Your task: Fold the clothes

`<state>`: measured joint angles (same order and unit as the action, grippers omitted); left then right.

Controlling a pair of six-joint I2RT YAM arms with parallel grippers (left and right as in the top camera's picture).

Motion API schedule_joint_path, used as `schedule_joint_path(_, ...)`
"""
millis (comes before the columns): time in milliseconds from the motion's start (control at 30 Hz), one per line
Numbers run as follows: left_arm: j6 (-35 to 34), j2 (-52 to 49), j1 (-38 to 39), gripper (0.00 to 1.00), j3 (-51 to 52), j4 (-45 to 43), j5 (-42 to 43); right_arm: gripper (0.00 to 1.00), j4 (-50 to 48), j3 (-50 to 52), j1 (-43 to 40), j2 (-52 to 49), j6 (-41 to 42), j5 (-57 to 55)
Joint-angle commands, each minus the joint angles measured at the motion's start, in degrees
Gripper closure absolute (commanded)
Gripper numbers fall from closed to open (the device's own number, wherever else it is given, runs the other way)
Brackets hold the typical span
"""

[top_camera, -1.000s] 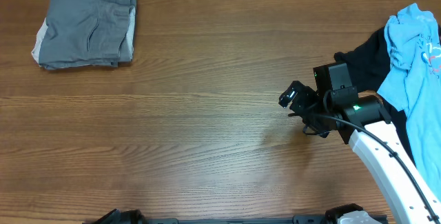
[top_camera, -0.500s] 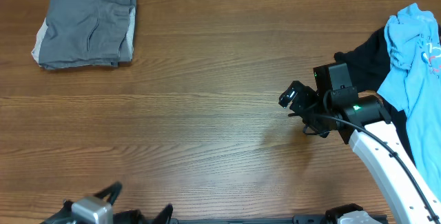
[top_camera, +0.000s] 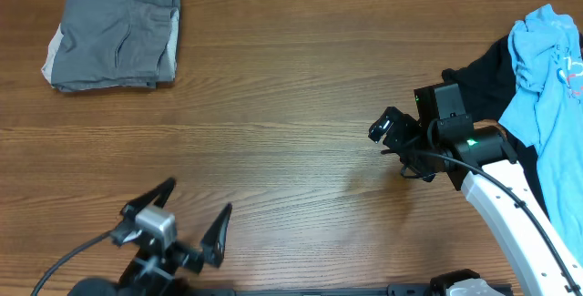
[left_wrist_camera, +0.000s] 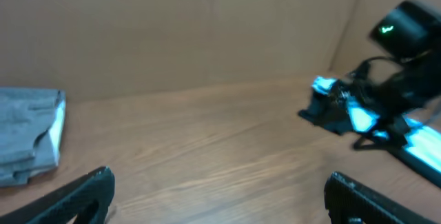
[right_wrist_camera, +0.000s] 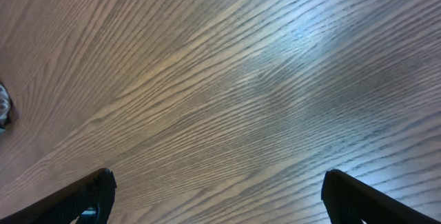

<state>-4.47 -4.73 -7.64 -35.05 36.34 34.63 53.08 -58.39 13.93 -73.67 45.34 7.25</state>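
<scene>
Overhead, the left claw (top_camera: 200, 196) is at the near edge of the table (top_camera: 291, 105), its two fingers spread wide with nothing between them. The right claw (top_camera: 384, 127) hangs over bare wood on the right side. Its own camera shows both fingers far apart and only wood grain below, so it is also wide and empty.

Further out, the grey shorts (top_camera: 114, 32) lie in the far left corner as a flat, squared packet, well apart from both claws. A pale edge shows on the left side of the packet, but I cannot tell what it belongs to. At the right edge, a blue shirt (top_camera: 547, 68) lies crumpled over a black garment (top_camera: 487, 77), near the right arm.

I judge that the shorts are done. The blue shirt and the black garment are not folded yet, and neither claw is touching them.
</scene>
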Motion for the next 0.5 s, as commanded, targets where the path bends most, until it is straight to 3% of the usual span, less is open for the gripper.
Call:
schedule_joint_path(0,-0.9,3.1,1.0,0.0,6.7,-5.7,-4.3,0.0,-0.3,-0.9,0.3,-0.1,-0.2,0.2)
schedule_joint_path(467,-0.9,4.5,3.6,0.0,23.0,-22.0,-24.7,0.0,-0.3,-0.9,0.3,-0.1,-0.2,0.2)
